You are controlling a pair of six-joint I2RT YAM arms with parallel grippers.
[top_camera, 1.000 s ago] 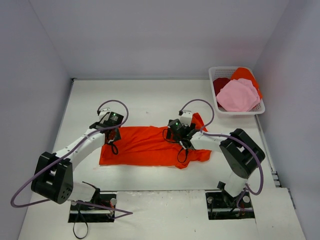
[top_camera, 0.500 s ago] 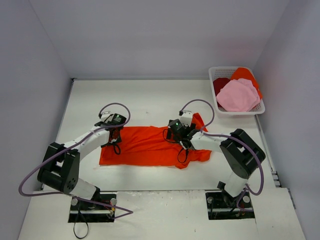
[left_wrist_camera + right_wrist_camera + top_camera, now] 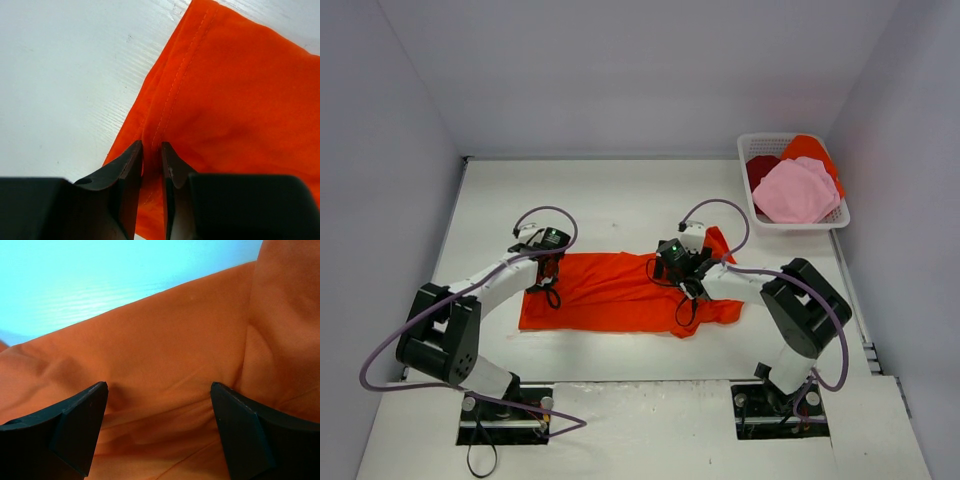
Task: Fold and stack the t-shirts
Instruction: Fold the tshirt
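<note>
The orange t-shirt (image 3: 615,295) lies long side-to-side: the left gripper (image 3: 151,150) pinches its left hem partway along, while the right gripper (image 3: 159,390) gapes empty over its right end.

arms (image 3: 485,283): white links, black joints; cables (image 3: 546,208): purple loops; wrists (image 3: 672,247): green light; fingers (image 3: 127,175): black wedges; bases (image 3: 505,418): black plates

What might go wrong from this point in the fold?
1. The left gripper pinches only a thin fold at the hem of the shirt, so the cloth may slip out on lifting.
2. The right gripper stands open over wrinkled cloth; closing there could grab several layers and spoil the fold.
</note>
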